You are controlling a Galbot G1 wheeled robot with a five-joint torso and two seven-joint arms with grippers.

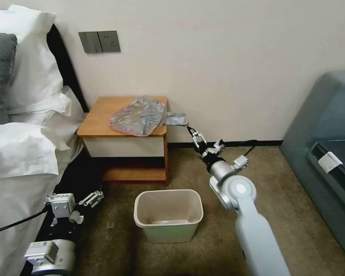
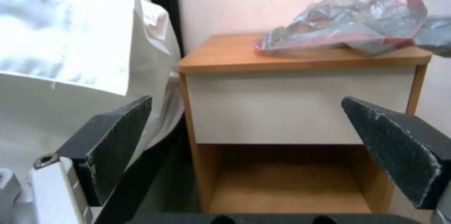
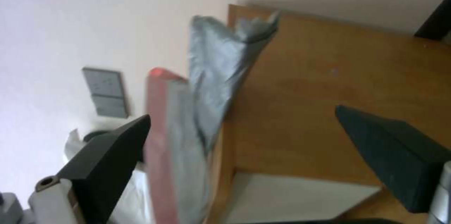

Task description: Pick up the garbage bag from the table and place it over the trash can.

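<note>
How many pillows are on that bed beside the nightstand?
3 visible: a grey pillow at the far left edge, a white pillow upright behind it, and another white one lying below. More may lie outside the picture.

There is one garbage bag (image 1: 140, 115), one desk (image 1: 99, 119), one trash can (image 1: 168, 216), two grippers, one wall switch panel (image 1: 99, 41) and three pillows.

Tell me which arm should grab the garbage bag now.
Right. The right claw is open beside the table, level with the garbage bag flap overhanging that edge. The left claw sits low by the bed, farther off.
</note>
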